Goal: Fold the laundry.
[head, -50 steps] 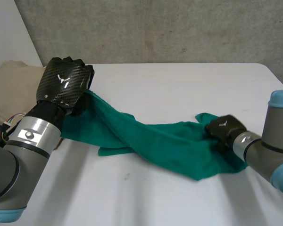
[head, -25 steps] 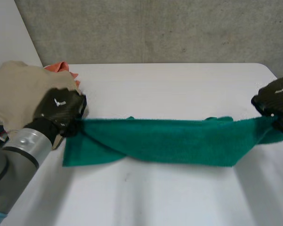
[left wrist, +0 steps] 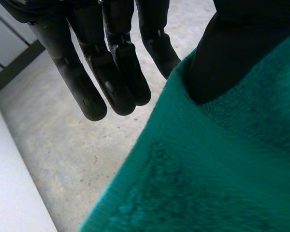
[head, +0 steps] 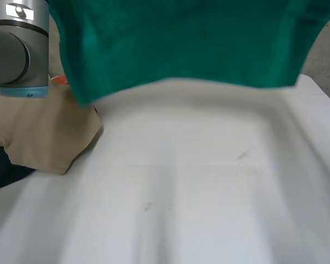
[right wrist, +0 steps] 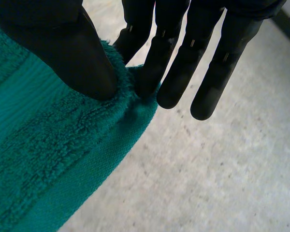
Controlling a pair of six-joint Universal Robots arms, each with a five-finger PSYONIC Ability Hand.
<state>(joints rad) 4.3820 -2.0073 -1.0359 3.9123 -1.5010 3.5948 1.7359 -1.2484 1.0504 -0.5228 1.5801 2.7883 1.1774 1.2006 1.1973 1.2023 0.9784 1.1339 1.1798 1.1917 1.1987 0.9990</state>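
The green towel (head: 181,44) hangs in the air above the white worktop (head: 209,192), stretched wide across the head view. Its lower edge is clear of the surface.

In the left wrist view, the left hand (left wrist: 111,63) grips the towel at its upper edge. The thumb presses into the pile from the front, and the cloth is pinched against the hand behind it. The nearest finger is bent, its tip against the towel's edge, and the other three are clear of it.

In the right wrist view, the right hand (right wrist: 174,58) holds the towel at a corner. The thumb is planted on the terry surface and one of the fingers (right wrist: 147,72) sits against the corner's far side, so the cloth is nipped between them. The remaining fingers point straight out past the corner, free of the cloth.

In the head view, the left arm (head: 16,44) stands upright beside the towel's left end. A beige cloth (head: 38,132) lies crumpled on the worktop below it. A small piece of orange cloth (head: 58,80) peeks out behind the beige cloth, near the towel's hanging left corner.
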